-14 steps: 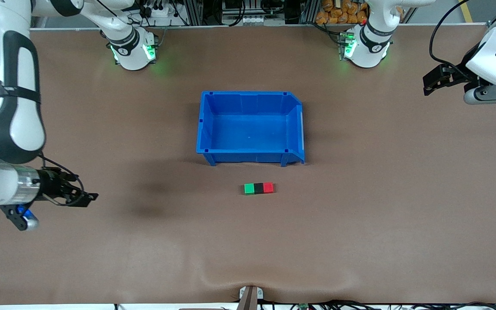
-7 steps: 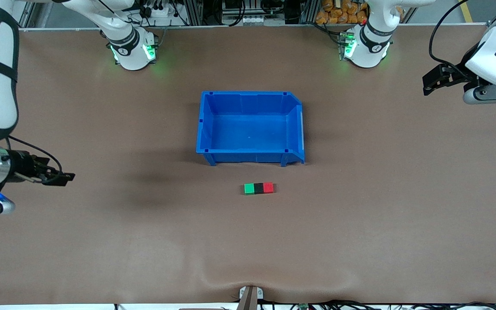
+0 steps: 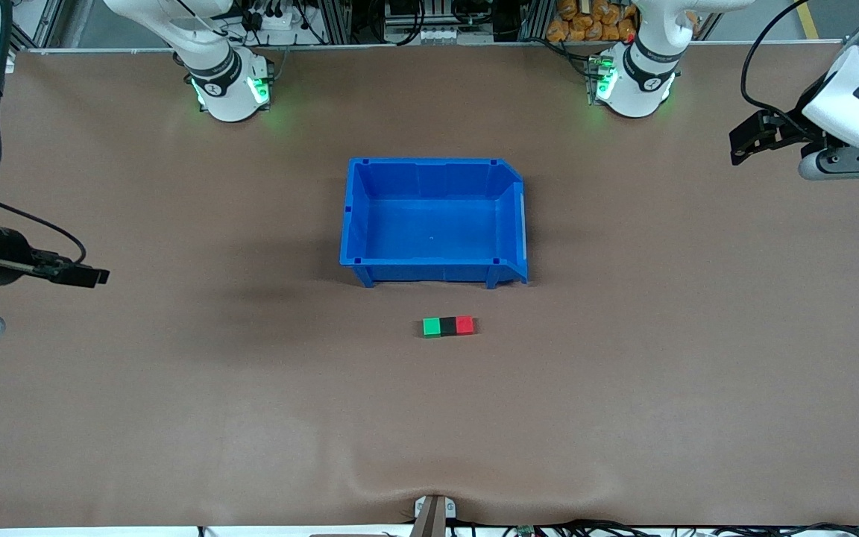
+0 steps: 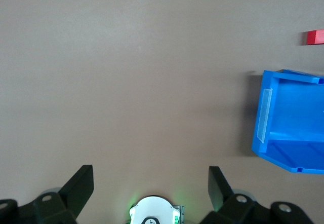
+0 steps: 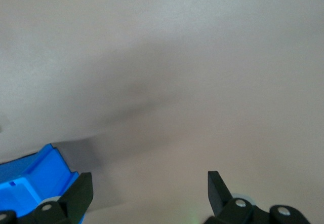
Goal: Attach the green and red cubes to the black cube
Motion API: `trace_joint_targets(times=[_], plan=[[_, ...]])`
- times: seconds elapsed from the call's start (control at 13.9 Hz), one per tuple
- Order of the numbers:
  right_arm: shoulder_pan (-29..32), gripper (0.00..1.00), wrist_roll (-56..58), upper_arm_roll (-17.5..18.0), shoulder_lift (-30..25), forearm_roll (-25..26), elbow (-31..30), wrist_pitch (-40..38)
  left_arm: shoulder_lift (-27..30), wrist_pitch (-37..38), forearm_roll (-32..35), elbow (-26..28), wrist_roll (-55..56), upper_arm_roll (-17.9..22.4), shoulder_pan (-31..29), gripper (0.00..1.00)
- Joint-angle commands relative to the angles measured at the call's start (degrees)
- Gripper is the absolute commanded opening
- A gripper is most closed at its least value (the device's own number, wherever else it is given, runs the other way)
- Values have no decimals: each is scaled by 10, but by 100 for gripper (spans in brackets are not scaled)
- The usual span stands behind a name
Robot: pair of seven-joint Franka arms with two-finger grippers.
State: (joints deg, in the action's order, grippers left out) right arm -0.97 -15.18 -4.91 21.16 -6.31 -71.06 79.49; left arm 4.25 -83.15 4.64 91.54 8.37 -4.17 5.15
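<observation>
Sitting joined in row on table [image 3: 623,388], nearer front camera than blue bin [image 3: 433,220]: green cube [image 3: 431,327], black cube [image 3: 448,326], red cube [image 3: 464,324]. Left pincer [image 3: 744,145] open, empty, over table's left-arm end; right pincer [image 3: 86,277] open, empty, over right-arm end.

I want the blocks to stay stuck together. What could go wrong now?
Little, probably. The green cube, black cube and red cube sit joined in a row near the blue bin. Both open grippers, left gripper and right gripper, hang far away. A returning arm could knock the row apart.
</observation>
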Motion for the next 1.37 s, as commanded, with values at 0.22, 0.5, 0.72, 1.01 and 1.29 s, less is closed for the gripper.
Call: trace_joint_targets(times=[0.22,0.5,0.72,1.01,1.29], plan=[[5,100,85,7,-113,26,-94,10,-5,8,6,-13,1,2,-1,100],[4,100,92,7,-170,39,-144,18,-5,8,4,-13,2,2,-1,100],[-1,100,98,10,-241,55,-225,61,-5,8,4,-13,2,3,-1,100],[-4,100,104,13,-278,71,-260,77,-5,7,4,-13,2,3,-1,100],[-5,100,117,16,-278,71,-250,75,-5,6,3,-15,2,2,-1,100]])
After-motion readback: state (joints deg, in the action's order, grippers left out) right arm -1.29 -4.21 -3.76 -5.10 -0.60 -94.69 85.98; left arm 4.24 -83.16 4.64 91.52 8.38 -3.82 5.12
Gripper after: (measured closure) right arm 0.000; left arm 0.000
